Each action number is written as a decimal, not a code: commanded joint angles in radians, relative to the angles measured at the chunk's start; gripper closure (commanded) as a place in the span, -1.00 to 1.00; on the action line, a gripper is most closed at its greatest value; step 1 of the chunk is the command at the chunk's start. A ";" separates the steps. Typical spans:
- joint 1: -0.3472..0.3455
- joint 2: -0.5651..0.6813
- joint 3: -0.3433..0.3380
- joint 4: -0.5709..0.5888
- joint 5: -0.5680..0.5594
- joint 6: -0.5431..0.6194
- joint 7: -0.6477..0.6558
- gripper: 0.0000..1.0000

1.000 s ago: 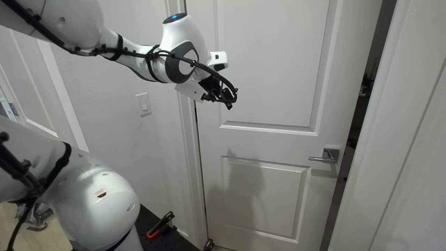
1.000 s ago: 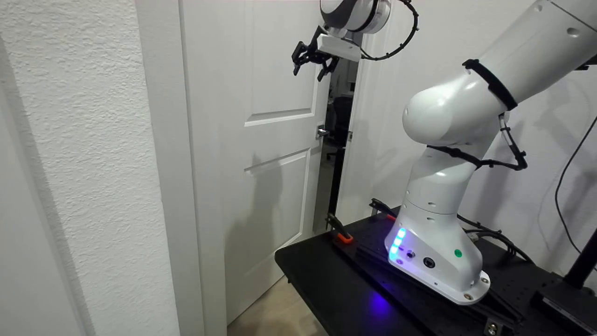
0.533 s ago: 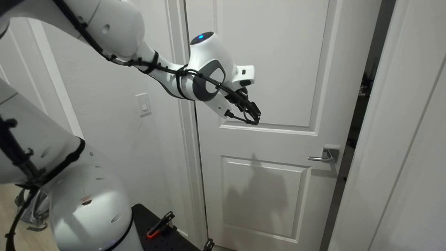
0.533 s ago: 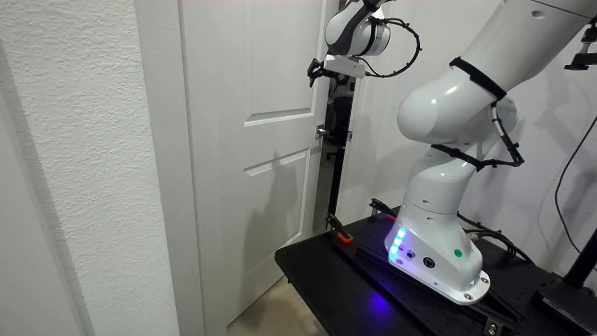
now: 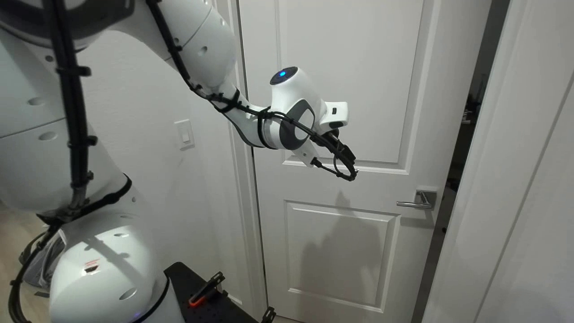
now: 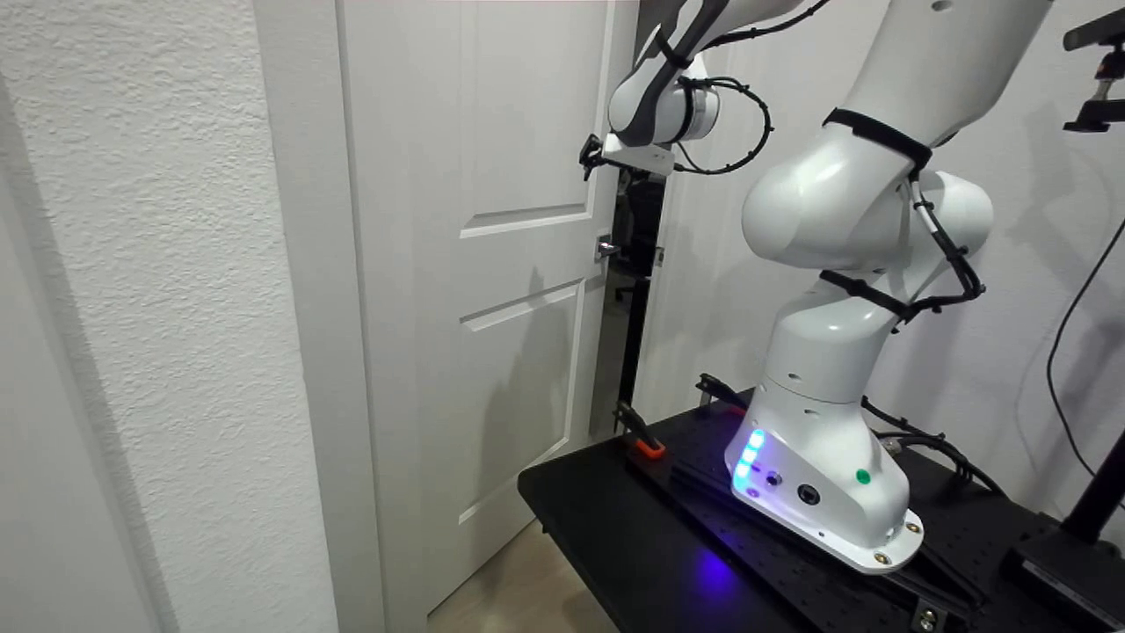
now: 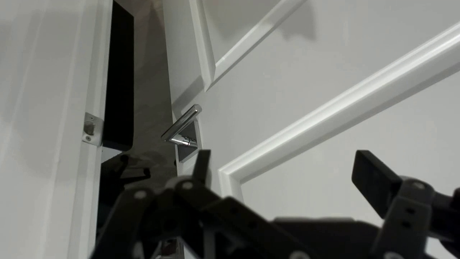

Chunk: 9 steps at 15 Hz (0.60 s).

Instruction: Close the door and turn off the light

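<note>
Step in hand looks like closing: the door [image 5: 372,188], centre-right in an exterior view, stands ajar. Your claw [image 7: 283,158] has its fingers well apart, nothing between. Next you probably bring it lower right to the lever [image 5: 415,205] and work the door shut; pull or push, can't tell. The switch [image 5: 185,137], left of frame, comes after; lamp not visible. In an exterior view, watch the table [image 6: 606,536], bottom centre, and the clamp [image 6: 640,431] on its edge: both may crowd your arm near the door.
</note>
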 commanded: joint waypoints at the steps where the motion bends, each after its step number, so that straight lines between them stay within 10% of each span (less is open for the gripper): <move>1: -0.142 0.103 0.082 0.075 -0.135 0.076 0.102 -1.00; 9: -0.240 0.230 0.045 0.224 -0.404 0.094 0.269 -1.00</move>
